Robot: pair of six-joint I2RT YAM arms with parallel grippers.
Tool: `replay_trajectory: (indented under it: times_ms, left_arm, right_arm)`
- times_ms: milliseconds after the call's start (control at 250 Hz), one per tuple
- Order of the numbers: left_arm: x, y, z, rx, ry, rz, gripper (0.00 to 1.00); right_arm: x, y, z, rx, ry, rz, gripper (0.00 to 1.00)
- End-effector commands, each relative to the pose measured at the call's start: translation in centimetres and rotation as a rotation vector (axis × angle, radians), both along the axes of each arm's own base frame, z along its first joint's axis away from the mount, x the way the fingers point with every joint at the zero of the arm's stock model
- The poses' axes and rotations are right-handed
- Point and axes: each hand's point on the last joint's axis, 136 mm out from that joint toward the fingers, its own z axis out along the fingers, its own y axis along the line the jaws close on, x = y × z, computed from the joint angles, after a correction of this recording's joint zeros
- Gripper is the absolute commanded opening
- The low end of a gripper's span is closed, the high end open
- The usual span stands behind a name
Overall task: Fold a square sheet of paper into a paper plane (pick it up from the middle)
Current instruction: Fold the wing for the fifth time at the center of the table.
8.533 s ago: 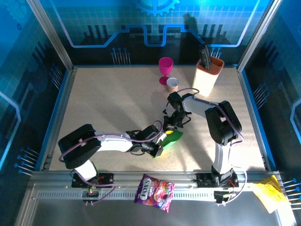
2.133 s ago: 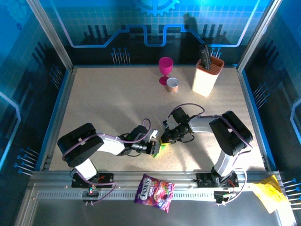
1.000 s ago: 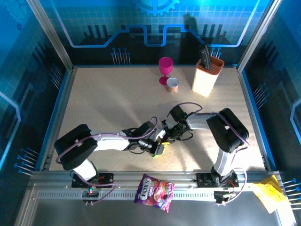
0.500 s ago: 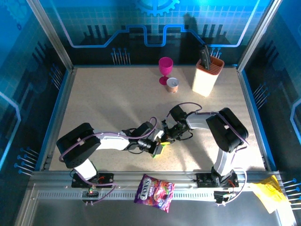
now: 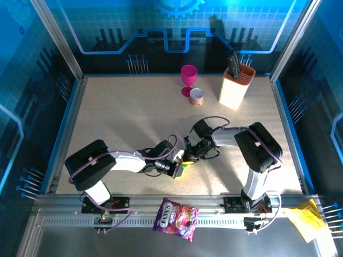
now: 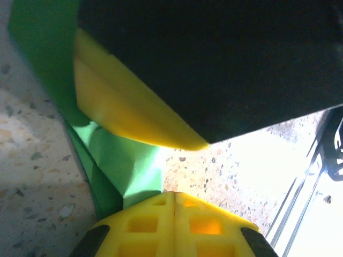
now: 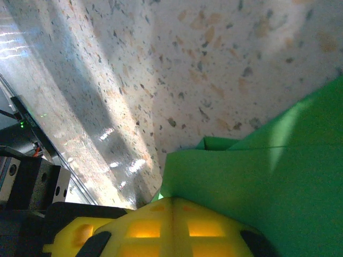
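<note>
Top external view puts the square sheet of paper [image 5: 184, 164] low on the table [image 5: 118, 118], near its middle. It is almost covered where the left gripper [image 5: 179, 169] and the right gripper [image 5: 189, 154] meet tip to tip. In the left wrist view, the left gripper [image 6: 174, 211] has its yellow fingers nearly together, probably with a thin edge of the sheet between them, and the folded green sheet [image 6: 128, 166] lies just ahead of the tips. In the right wrist view, the right gripper [image 7: 172, 214] is closed tight, its tips at the edge of the green sheet [image 7: 257, 187]. You appear to be gripping the sheet with the left gripper, though I cannot tell whether a layer is caught in the right one.

Watch for these:
- **Collision:** The two tips are crowded, so a sideways stroke could knock one against the other and drag the sheet, skewing the crease.
- **Sliding:** Thin paper probably slides easily on this table, so pressure from one side alone would likely shove it rather than flatten it.
- **Spring-back or tearing:** The small raised flap in the right wrist view may spring open when you ease off, and a hard push could wrinkle or tear it.

Your count:
- one green sheet
- two grippers
- one pink goblet [image 5: 188, 77]
- one small cup [image 5: 196, 96]
- one knife block [image 5: 236, 85]
- one purple snack bag [image 5: 176, 213]
- one crumpled yellow paper [image 5: 304, 218]
</note>
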Motion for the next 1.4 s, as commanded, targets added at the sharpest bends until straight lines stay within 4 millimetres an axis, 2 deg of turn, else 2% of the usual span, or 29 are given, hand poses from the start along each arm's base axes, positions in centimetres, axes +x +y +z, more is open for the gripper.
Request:
replay_trajectory:
  times_ms: [0, 479, 767, 955, 1051, 1246, 1394]
  left_arm:
    - [-2.0, 2.4, -1.8, 0.086, 0.073, 0.002, 0.00]
    - [-3.7, 4.6, -2.2, 0.106, 0.111, 0.032, 0.00]
    - [-5.7, 6.3, -2.6, 0.121, 0.156, 0.082, 0.00]
    - [-3.2, 4.3, 2.0, 0.034, 0.042, 0.098, 0.00]
    - [-2.1, 2.8, 3.3, 0.002, 0.014, 0.084, 0.00]
    - [-1.1, 0.2, 3.6, -0.032, 0.022, 0.033, 0.00]
    - [-1.0, -0.7, 2.7, -0.024, 0.040, -0.004, 0.00]
  right_arm:
    - [-5.1, -6.3, -7.3, -0.389, 0.147, 0.013, 0.00]
    - [-5.3, -6.7, -7.6, -0.419, 0.165, 0.011, 0.00]
    - [-5.2, -6.7, -7.5, -0.422, 0.167, 0.010, 0.00]
    - [-5.2, -6.6, -7.4, -0.416, 0.165, 0.010, 0.00]
    - [-5.2, -6.6, -7.4, -0.416, 0.164, 0.012, 0.00]
    - [-5.2, -6.5, -7.4, -0.408, 0.164, 0.011, 0.00]
    - [-5.1, -6.4, -7.4, -0.405, 0.163, 0.009, 0.00]
